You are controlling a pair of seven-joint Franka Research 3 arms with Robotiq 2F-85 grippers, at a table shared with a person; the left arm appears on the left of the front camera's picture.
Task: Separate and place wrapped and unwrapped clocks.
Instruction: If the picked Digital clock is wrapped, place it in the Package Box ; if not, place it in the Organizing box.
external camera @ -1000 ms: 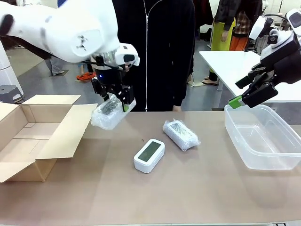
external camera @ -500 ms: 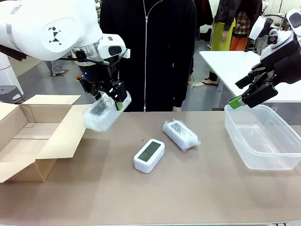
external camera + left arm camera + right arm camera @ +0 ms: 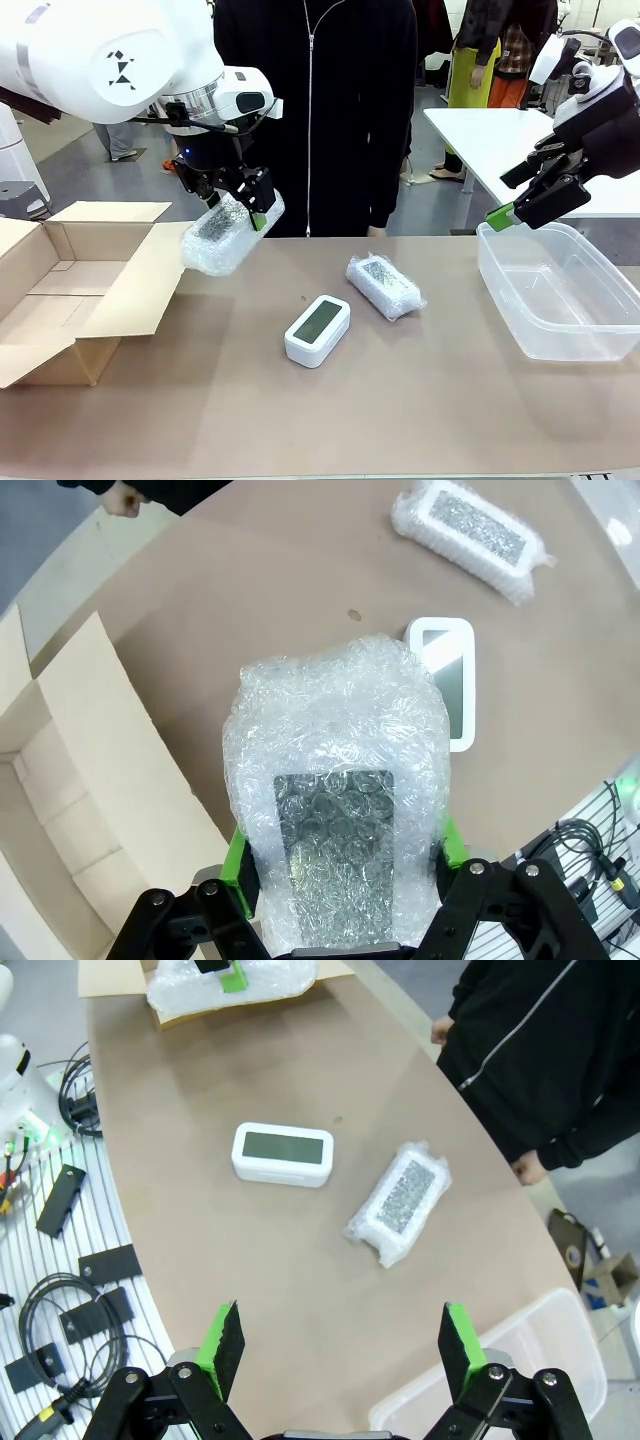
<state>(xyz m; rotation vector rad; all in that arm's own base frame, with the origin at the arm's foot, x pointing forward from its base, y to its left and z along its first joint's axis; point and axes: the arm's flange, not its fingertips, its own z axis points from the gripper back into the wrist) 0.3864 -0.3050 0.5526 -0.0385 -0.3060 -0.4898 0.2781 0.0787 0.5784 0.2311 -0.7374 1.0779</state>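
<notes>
**One wrapped clock lifted, nothing sorted yet**

Your left end effector is clamped on a wrapped clock, which hangs clear of the worktop. It sits above the worktop beside the inner flap of the open cardboard box, not over the box opening itself. In the left wrist view the green pads press the bubble wrap on both sides and the dark patch shows through.

Your right end effector has its jaws spread wide and carries nothing. It hovers over the near corner of the clear plastic tub.

The second wrapped clock and the bare clock both lie mid-worktop, near each other but apart.

The tub looks empty, and what you can see of the box floor is bare too. By my reading you are on the first of three placements. The held bundle has to go down, then the other two items must be sorted.
</notes>
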